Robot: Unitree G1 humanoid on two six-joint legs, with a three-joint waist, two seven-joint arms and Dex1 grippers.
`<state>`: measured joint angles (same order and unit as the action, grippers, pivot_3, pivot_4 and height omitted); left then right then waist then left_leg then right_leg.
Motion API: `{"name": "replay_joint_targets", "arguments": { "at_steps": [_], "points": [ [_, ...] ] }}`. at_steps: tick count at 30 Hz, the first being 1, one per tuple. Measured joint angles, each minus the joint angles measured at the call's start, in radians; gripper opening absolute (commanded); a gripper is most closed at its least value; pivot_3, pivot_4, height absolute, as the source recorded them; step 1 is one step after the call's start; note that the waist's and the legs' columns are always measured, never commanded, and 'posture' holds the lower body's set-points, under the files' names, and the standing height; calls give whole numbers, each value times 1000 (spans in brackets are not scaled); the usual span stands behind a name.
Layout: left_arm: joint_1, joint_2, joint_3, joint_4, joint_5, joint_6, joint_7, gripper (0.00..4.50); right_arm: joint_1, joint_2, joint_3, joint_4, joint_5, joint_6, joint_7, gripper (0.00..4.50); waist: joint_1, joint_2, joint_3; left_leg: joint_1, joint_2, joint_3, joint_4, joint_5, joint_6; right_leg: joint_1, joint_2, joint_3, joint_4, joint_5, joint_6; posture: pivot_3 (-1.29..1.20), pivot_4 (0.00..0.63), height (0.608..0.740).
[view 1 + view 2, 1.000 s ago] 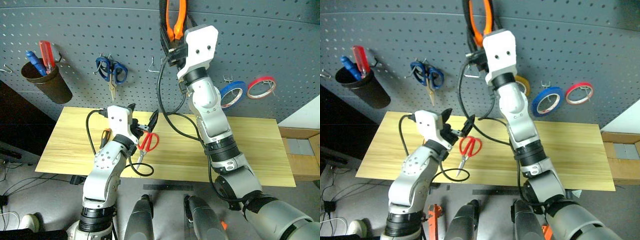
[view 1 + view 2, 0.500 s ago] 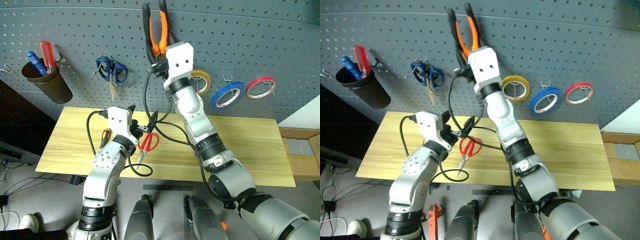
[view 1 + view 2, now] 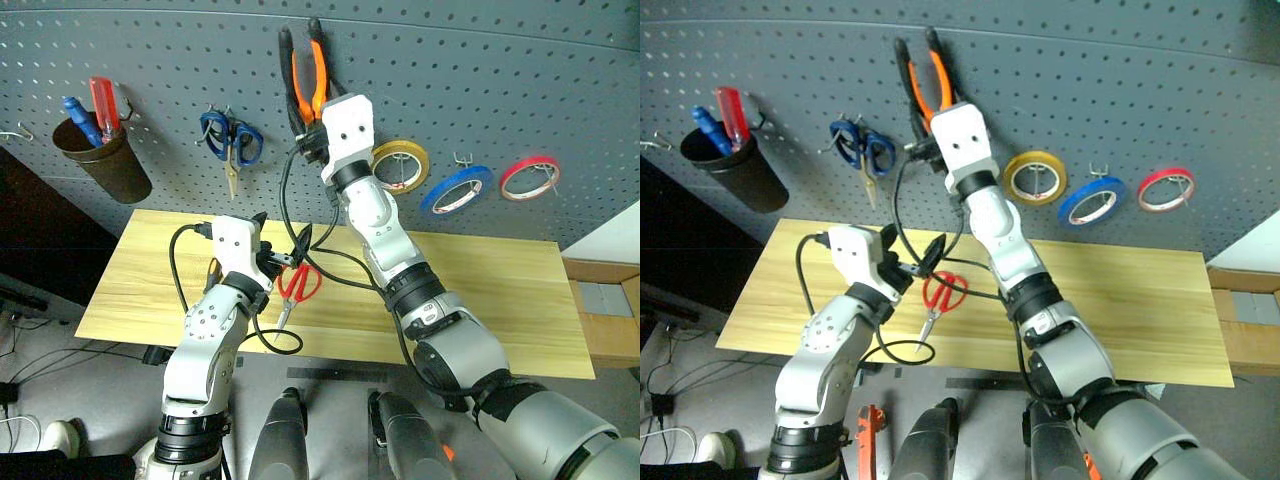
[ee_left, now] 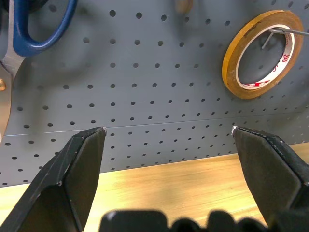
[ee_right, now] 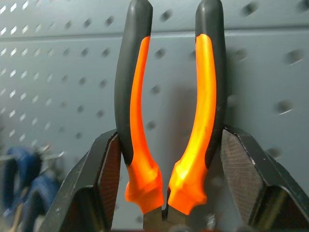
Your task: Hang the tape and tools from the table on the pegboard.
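Gripping the pliers [image 5: 169, 121] near their pivot, handles up against the pegboard [image 3: 520, 70], the right gripper [image 5: 166, 193] has its fingers clamped on the 2 orange-and-black grips; the left gripper [image 4: 166, 159] hangs released above the desk [image 3: 500, 300]. They look rigid and heavy, with rubbery grips that should resist slipping. No writing on them is readable.
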<state>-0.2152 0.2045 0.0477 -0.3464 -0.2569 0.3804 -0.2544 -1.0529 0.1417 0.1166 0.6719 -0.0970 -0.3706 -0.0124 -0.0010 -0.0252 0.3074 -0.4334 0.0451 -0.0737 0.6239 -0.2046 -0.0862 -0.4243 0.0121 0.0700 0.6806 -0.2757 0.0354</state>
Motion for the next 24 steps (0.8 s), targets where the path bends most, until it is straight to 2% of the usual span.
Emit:
{"name": "replay_joint_targets", "arguments": {
  "at_steps": [3,10,15,20,24],
  "points": [
    [9,3,0,0,0,1,-1,4500,98,-12,22,-86,-1,46,33,4487,0,0,0,0,0,0,0,0,0,0,0,0,0,0,0,110,297,740],
    [21,10,-3,-2,0,4,-3,4500,275,-86,44,-395,-2,224,118,4487,-1,0,0,0,0,0,2,0,0,1,0,0,1,0,0,89,299,740],
    [64,17,-7,-20,5,29,4,4500,437,-194,72,-707,68,409,283,4487,-1,0,0,0,0,0,1,0,0,1,0,0,0,0,0,66,302,740],
    [162,17,-46,-70,84,126,90,4500,660,-412,111,-980,223,541,547,4487,-1,0,0,1,0,-1,2,0,0,3,0,0,-1,-1,1,59,314,740],
    [202,12,-83,-74,133,224,140,4500,875,-614,130,-1047,336,617,760,4487,-1,-1,3,1,-1,-2,4,0,0,3,0,0,-1,-3,5,53,323,740]
  ]
}}
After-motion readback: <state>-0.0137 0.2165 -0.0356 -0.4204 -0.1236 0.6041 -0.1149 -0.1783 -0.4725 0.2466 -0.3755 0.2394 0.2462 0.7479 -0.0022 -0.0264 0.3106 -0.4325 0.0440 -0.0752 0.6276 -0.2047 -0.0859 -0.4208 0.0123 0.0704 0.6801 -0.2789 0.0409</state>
